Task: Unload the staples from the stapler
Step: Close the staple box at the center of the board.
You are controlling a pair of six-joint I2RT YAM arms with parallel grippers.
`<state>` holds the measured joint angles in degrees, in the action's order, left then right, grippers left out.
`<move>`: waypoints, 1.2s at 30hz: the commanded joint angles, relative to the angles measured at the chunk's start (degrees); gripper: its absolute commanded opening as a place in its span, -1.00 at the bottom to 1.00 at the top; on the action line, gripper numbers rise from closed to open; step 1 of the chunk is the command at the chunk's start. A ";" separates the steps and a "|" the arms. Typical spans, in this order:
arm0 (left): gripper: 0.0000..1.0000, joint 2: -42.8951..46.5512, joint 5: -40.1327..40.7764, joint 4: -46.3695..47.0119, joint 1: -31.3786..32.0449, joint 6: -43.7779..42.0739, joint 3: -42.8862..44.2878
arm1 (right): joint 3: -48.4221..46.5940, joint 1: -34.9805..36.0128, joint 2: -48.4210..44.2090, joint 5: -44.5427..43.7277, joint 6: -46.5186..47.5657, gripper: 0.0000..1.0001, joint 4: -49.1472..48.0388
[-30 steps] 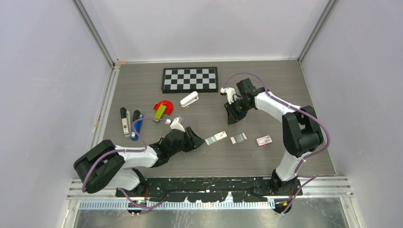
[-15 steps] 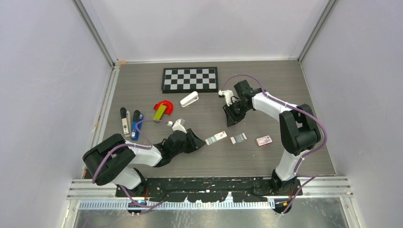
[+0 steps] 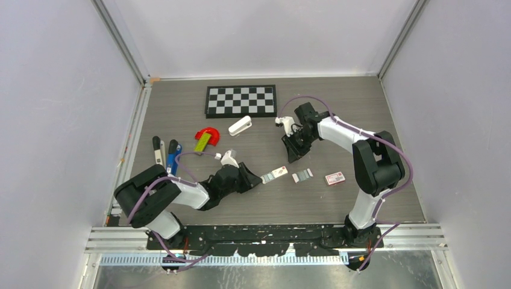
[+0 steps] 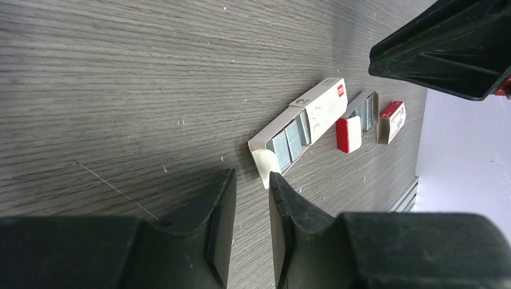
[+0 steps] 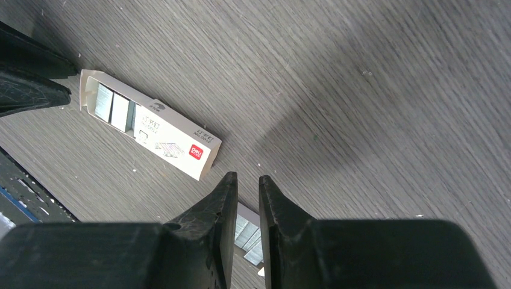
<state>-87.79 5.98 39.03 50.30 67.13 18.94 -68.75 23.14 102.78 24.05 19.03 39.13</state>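
The stapler lies at the left side of the table, bright blue, lengthwise beside a dark-and-white tool, close beside the left arm; neither pincer touches it.

The left pincer hangs low over the wood near the table's middle; its jaws stand a narrow gap apart, bare table showing between them, nothing held. Just beyond its tips lies an open staple box, white, with grey strips of staples showing in the drawn-out tray; past that sit a second small tray of staples and a red-and-white box, all three in a row.

The right pincer points down above the same row, further back on the table; its jaws are parted by only a slit, with nothing gripped between them; the open staple box lies to its left in the wrist view.

A white stapler rests behind, near a checkerboard; a red curved piece with a green strip lies to its left.
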 commanded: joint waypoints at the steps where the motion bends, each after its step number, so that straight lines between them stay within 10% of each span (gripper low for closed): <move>1: -0.46 -1.70 0.35 0.48 0.41 -0.16 1.39 | -2.59 0.20 0.04 -0.24 2.33 -0.50 2.13; 36: -0.71 -3.73 -0.79 1.99 0.50 1.82 3.34 | -4.18 3.47 3.65 -1.35 4.35 -0.52 5.61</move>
<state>-91.29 5.06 40.01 50.52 67.81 21.43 -70.89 25.96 106.41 23.00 22.44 44.25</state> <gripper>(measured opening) 0.146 0.241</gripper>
